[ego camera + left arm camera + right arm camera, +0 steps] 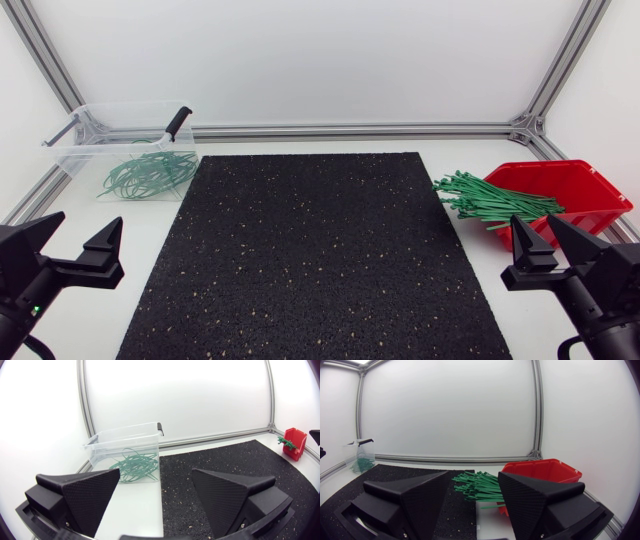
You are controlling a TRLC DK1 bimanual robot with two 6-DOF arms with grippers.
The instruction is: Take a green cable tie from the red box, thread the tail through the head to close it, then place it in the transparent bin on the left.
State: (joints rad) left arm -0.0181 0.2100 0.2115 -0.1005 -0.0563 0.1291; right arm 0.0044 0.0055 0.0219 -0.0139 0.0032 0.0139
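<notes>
Green cable ties (487, 197) spill out of the red box (580, 195) at the right side of the table, their ends fanned at the mat's edge. In the right wrist view the same cable ties (477, 486) and red box (542, 471) lie ahead of my right gripper (472, 500), which stands open and empty. My right gripper (540, 245) sits near the front right corner, just in front of the box. The transparent bin (120, 135) at the back left holds several closed green ties (148, 172). My left gripper (70, 240) moves open and empty at the front left; the bin (125, 442) is ahead of it.
A black speckled mat (315, 250) covers the middle of the white table. The bin's black handle is on its rim. Aluminium frame rails (350, 130) run along the back edge.
</notes>
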